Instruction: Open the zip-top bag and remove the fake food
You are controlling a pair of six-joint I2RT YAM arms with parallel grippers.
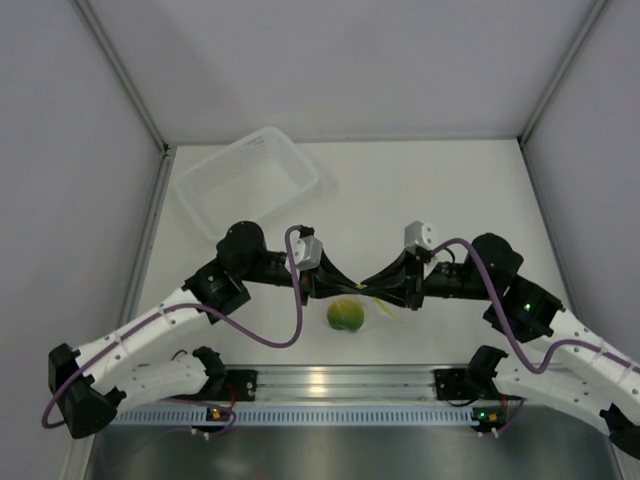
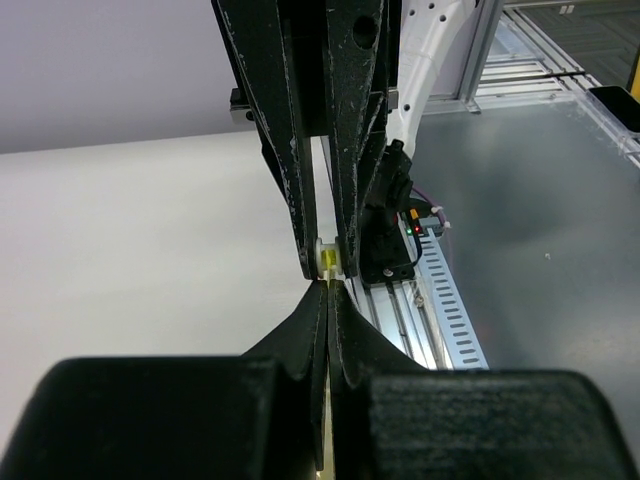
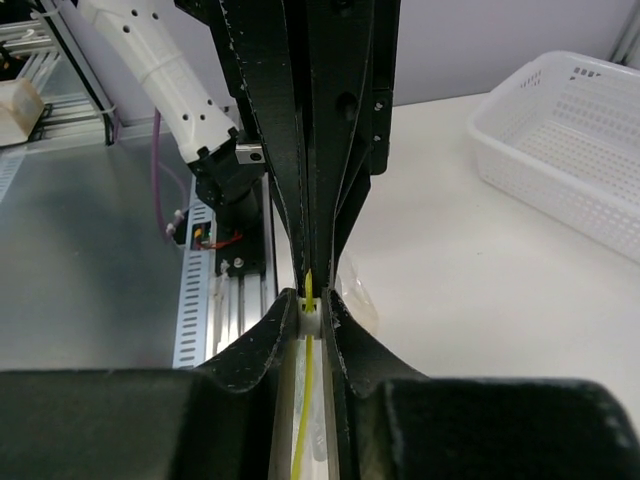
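The left claw (image 1: 331,285) and right claw (image 1: 377,287) each pinch narrow on the zip-top bag (image 3: 305,420) at its yellow strip. The fake food (image 1: 346,315) sits inside, just below them. Opening is in hand, and I judge the next move is pulling the lips apart.

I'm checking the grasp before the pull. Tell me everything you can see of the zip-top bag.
The zip-top bag is a clear, crinkly plastic pouch with a yellow zip strip along one edge. Both the left gripper and the right gripper are shut on that strip, tip to tip. The yellow-green fake food sits inside. Whether it touches the table is unclear.
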